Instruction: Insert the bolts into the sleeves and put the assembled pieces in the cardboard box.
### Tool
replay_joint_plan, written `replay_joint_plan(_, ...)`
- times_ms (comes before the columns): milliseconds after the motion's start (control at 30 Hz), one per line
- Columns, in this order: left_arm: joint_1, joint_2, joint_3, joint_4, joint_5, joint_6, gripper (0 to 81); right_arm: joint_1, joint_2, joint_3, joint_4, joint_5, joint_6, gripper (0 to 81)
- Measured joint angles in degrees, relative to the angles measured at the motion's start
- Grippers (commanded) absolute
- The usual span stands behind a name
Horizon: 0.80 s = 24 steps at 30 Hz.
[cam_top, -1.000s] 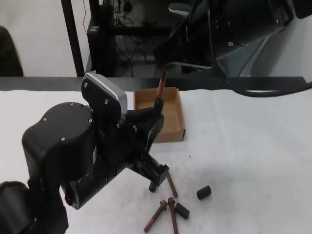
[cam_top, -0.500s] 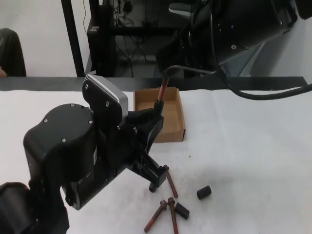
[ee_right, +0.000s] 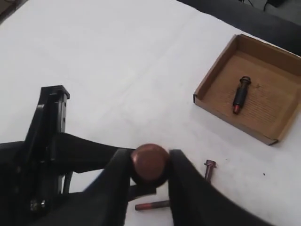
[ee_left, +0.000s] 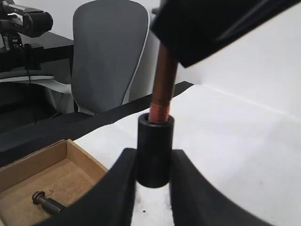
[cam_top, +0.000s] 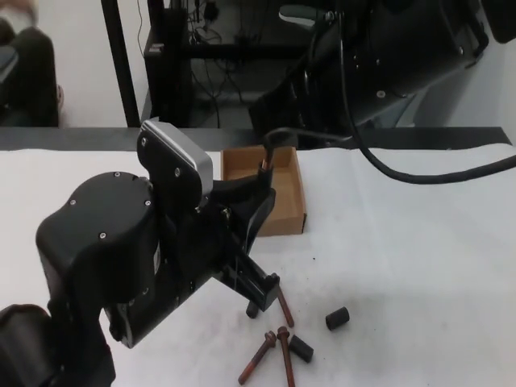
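**benchwatcher:** ok so from where I'm standing, the left gripper point(ee_left: 153, 175) has both fingers pinched on a black sleeve point(ee_left: 154, 141), holding it upright with the open end up. The right gripper point(ee_right: 149, 172) is clamped on the head of a copper-coloured bolt point(ee_left: 164, 80), shank pointing down.

**torque_tom:** is it in though?

**benchwatcher:** barely. The threaded tip sits right at the sleeve's mouth, and most of the shank is bare above it. Bolt axis and bore look lined up, maybe leaning a hair, so I'd guess the next bit is a straight push down along that line. Any sideways drift and it'd probably bind on the rim.

**torque_tom:** and the box?

**benchwatcher:** the cardboard box point(ee_right: 215, 70) is just beyond the pair, with one assembled piece point(ee_right: 240, 94) lying in it already. On the bench point(cam_top: 419, 258), on the arms' side of the box, there are three loose bolts point(cam_top: 259, 357) and three loose sleeves point(cam_top: 338, 318). Plenty left to do, I reckon.
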Motion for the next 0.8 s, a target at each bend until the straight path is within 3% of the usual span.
replay_joint_plan(133,0.00,0.00,0.20,-0.86,0.00,-0.13,1.8,0.20,0.00,-0.13,-0.03,0.68,0.00,43.0)
replay_joint_plan(200,0.00,0.00,0.20,-2.28,0.00,-0.56,1.8,0.19,0.00,-0.13,1.34,1.08,0.00,53.8)
replay_joint_plan(467,0.00,0.00,0.05,-3.09,1.78,-1.77,1.8,0.19,0.00,0.01,4.01,3.23,-2.85,54.7)
replay_joint_plan(633,2.38,0.00,-0.51,1.90,1.78,-2.06,1.8,-0.22,-0.84,0.01,12.30,3.95,-17.05,54.7)
replay_joint_plan(800,9.15,4.43,-5.51,9.50,5.70,-2.81,1.8,-2.18,-0.46,1.26,16.77,3.95,-29.76,54.7)
